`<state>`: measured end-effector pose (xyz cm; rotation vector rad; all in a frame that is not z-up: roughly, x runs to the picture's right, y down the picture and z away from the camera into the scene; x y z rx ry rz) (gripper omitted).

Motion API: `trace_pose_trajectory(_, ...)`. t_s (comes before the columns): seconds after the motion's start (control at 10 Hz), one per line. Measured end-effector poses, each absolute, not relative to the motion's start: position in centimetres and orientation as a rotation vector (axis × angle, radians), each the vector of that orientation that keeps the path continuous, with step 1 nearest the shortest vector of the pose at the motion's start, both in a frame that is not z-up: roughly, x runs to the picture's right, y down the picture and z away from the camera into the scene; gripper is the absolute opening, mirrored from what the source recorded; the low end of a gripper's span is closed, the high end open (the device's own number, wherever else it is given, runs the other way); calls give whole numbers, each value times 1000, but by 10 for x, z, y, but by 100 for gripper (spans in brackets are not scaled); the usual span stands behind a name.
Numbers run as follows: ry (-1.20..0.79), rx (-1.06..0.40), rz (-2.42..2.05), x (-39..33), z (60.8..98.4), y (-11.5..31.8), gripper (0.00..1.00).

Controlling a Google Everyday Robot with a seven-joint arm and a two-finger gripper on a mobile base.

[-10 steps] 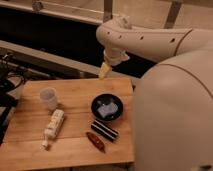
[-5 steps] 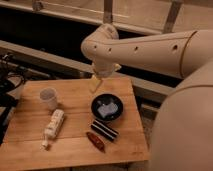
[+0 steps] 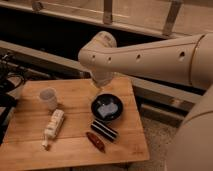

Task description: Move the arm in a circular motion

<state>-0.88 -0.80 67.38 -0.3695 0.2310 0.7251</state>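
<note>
The arm (image 3: 150, 57) is a huge cream-white tube with small dark holes. It reaches in from the right across the upper middle of the camera view. Its bulbous joint (image 3: 100, 52) hangs over the far edge of the wooden table (image 3: 75, 107). The gripper (image 3: 101, 84) is the small yellowish tip pointing down from the joint. It is high above and behind the black bowl (image 3: 107, 108) and holds nothing that I can see.
On the table are a white cup (image 3: 48, 97) at the left, a white bottle (image 3: 53, 125) lying on its side, a dark striped packet (image 3: 104, 130) and a reddish-brown bar (image 3: 95, 141). Dark cables (image 3: 10, 80) lie at the far left.
The arm has swung left and stretched out. Its joint and tip moved a short way over the table's far middle, and the tip stayed at about the same height.
</note>
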Motion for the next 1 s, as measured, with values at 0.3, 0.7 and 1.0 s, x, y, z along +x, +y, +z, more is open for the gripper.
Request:
trace_pose_trajectory(0.3, 232, -376, 722, -23, 673, -8, 100)
trace_pose_trajectory(0.7, 234, -382, 734, -10, 659, 7, 100)
trace_pose_trajectory(1.0, 231, -381, 730, -14, 655, 9, 100)
